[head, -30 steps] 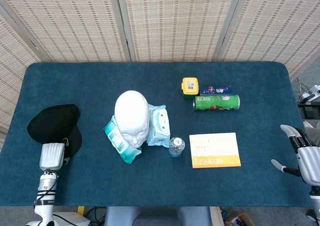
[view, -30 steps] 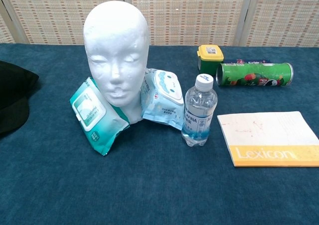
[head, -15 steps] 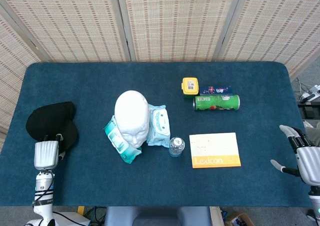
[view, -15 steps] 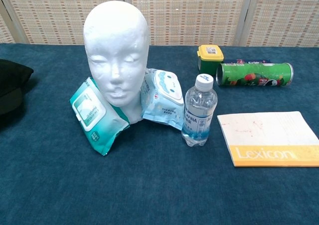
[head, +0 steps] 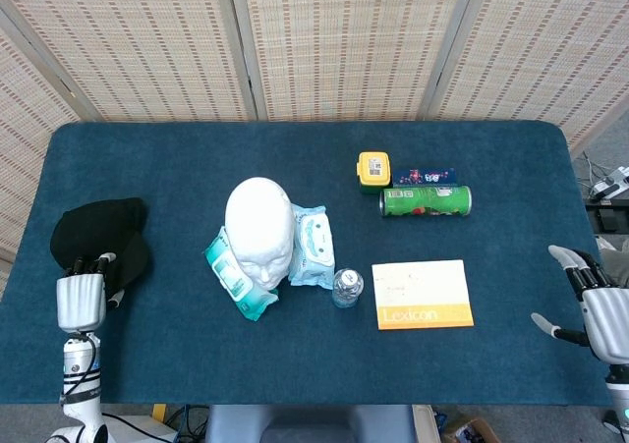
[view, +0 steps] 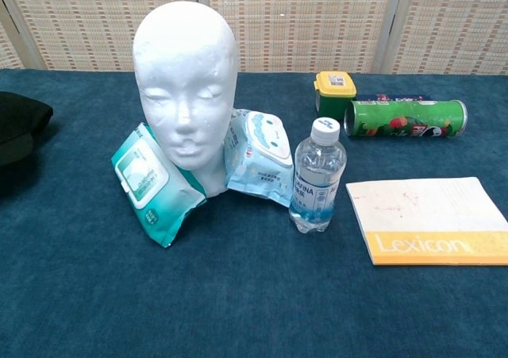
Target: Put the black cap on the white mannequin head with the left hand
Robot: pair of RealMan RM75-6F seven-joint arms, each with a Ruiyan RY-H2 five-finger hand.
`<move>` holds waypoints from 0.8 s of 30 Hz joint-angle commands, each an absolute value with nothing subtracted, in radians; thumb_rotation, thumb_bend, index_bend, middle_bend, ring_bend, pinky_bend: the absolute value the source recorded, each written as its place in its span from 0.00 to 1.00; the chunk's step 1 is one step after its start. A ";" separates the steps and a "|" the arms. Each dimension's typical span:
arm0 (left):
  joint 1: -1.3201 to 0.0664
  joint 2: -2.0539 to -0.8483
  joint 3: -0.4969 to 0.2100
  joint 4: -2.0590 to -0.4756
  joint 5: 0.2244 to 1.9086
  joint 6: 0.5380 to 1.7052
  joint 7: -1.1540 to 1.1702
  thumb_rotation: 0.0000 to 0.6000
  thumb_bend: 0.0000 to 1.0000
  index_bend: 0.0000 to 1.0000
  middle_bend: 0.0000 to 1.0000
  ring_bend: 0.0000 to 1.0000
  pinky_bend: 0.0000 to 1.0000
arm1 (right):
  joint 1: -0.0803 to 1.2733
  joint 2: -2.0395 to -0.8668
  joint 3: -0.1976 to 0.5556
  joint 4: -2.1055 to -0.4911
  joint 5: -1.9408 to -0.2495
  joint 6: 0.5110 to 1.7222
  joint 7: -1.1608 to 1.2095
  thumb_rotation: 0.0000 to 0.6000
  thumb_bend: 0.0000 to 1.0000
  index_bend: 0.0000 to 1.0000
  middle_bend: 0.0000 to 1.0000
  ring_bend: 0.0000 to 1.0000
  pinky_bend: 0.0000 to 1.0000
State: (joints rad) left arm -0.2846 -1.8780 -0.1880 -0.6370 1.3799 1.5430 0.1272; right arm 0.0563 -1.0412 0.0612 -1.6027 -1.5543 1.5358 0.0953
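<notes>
Two hands frame our blue-carpeted worktop (head: 177, 364), and we take the white foam mannequin head (head: 259, 231) as our landmark. Far to its left lies the soft black fabric cap (head: 98, 237), crumpled on the worktop near the left edge. Our left hand (head: 81, 298) sits at the cap's near rim with its fingertips (head: 88, 263) on the fabric; whether they actually pinch it we cannot tell.

The mannequin head stands upright, bare, propped between two packs that touch it: a teal wet-wipe pack (view: 151, 185) at its left and a pale blue wet-wipe pack (view: 260, 156) at its right. Just right of the head, in front of the blue pack, stands a clear plastic water bottle with a white lid (view: 317, 175). Further right lies a white and orange Lexicon book (view: 429, 219), flat. Behind it, right of the head, a green cylindrical crisp can (view: 405, 118) lies on its side, with a small yellow lidded box (view: 334, 90) beside its left end. Far right of the head, at the worktop's edge, our right hand (head: 598, 305) hangs released, fingers spread, grasping nothing.
</notes>
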 commanded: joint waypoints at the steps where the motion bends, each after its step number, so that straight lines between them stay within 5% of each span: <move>1: -0.284 -1.881 -0.194 -0.634 1.376 1.545 0.109 1.00 0.09 0.43 0.53 0.27 0.55 | 0.056 -1.041 0.061 -1.603 -1.554 1.536 0.095 1.00 0.00 0.05 0.19 0.14 0.40; 24: -0.289 -1.888 -0.216 -0.607 1.356 1.535 0.063 1.00 0.15 0.54 0.45 0.22 0.55 | 0.057 -1.041 0.061 -1.603 -1.554 1.535 0.096 1.00 0.00 0.05 0.19 0.14 0.40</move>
